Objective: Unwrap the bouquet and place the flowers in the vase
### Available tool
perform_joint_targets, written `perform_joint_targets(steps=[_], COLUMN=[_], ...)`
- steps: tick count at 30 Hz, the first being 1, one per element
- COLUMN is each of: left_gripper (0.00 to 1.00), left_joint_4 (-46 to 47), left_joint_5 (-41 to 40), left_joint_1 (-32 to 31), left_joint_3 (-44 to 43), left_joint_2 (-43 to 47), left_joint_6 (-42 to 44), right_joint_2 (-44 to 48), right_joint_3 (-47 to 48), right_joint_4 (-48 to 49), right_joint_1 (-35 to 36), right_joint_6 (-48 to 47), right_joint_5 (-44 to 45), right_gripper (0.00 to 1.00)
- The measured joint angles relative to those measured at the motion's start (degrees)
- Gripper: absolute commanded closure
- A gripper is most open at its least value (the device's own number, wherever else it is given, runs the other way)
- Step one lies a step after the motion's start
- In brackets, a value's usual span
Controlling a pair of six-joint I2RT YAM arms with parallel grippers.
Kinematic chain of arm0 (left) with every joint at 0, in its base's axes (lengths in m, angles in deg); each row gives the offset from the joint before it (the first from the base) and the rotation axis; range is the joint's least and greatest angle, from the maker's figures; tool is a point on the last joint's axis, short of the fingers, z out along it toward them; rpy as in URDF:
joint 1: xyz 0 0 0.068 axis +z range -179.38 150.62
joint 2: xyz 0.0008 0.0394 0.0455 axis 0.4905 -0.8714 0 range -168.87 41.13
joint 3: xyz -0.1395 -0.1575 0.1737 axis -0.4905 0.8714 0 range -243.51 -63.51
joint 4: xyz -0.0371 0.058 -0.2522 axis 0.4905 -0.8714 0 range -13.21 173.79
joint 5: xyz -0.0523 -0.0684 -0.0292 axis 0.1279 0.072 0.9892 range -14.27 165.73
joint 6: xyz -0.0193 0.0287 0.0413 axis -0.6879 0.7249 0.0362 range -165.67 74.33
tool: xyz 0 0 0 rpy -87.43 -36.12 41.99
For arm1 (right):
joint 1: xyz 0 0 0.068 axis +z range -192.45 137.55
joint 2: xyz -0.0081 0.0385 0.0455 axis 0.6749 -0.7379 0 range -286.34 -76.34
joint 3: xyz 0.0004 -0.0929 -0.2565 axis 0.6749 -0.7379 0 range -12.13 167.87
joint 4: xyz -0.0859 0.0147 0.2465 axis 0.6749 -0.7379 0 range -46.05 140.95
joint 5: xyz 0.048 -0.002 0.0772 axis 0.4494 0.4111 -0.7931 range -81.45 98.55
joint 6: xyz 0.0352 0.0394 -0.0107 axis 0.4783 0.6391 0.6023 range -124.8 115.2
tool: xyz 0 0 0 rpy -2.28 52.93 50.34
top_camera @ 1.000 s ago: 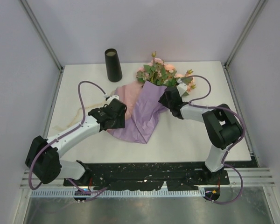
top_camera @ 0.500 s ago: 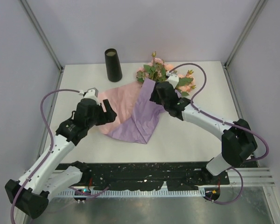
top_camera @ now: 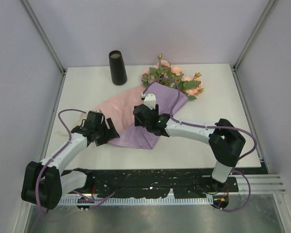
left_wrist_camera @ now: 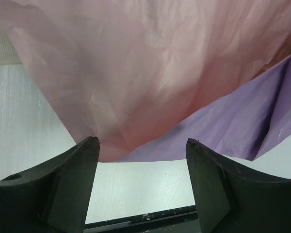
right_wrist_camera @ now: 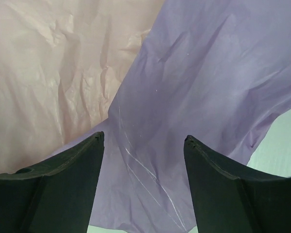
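The bouquet lies only partly unwrapped at the table's middle. Its paper is partly opened, with a pink sheet (top_camera: 117, 108) on the left and a purple sheet (top_camera: 161, 96) on the right. The flowers (top_camera: 170, 76), peach-pink roses with green leaves, stick out past the paper's far edge, their stems hidden under the purple. The black vase (top_camera: 118, 68) stands upright at the back left. My left gripper (top_camera: 105, 134) (left_wrist_camera: 143, 144) is open at the pink sheet's near-left edge, with bare table between its fingers. My right gripper (top_camera: 144, 116) (right_wrist_camera: 144, 137) hovers open over the purple sheet (right_wrist_camera: 199, 87), holding nothing.
Grey walls and metal posts close in the table on three sides. A black rail (top_camera: 150, 177) runs along the near edge by the arm bases. White tabletop (top_camera: 218, 97) shows to the right of the paper and to the left of it (top_camera: 80, 92).
The right gripper slid from the flower end down-left across the purple sheet and opened wider. The left gripper pulled back to the pink sheet's near-left edge. The paper now lies spread wider.
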Motion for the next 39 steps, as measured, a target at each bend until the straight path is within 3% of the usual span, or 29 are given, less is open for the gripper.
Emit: perform_joint_targets(steps=[9,15,17,18,24,25,30,39], left_gripper=[0.25,0.25,0.25,0.25,0.25,0.25,0.24,0.24], left_joint_4=[1.3,2.8,3.1,3.2,3.6,3.7,3.9,4.6], left_joint_5=[0.3,0.3,0.2,0.1,-0.3,-0.3,-0.3,-0.5], left_joint_1=[2.7,2.8,2.8,2.8,2.8,2.9,3.2,3.3], left_joint_3=[0.5,1.5,1.7,1.8,2.1,2.1,2.2,3.0], left_joint_2=[-5.6,-6.8,-6.6,-6.4,-6.3,-6.3,-6.2,-5.2], left_joint_6=[-1.9,-2.4,-2.6,-2.6,-2.7,-2.8,-3.2,-3.7], right_joint_2=[-11.0,-16.8,-17.4,-17.7,-18.5,-18.3,-13.0,9.5], right_joint_3=[12.2,18.5,18.5,18.5,18.6,18.5,12.4,-7.2], right_joint_4=[-7.2,-13.9,-15.2,-15.5,-17.3,-17.5,-17.6,-19.6], right_joint_1=[3.5,4.7,4.7,4.7,4.8,4.8,4.8,2.2], right_joint_6=[-0.3,1.1,1.3,1.3,1.4,1.2,2.4,9.6], right_joint_5=[7.5,13.6,14.6,14.8,17.0,17.5,21.1,25.6], right_gripper=[0.23,0.30,0.39,0.52,0.95,0.95,0.95,0.95])
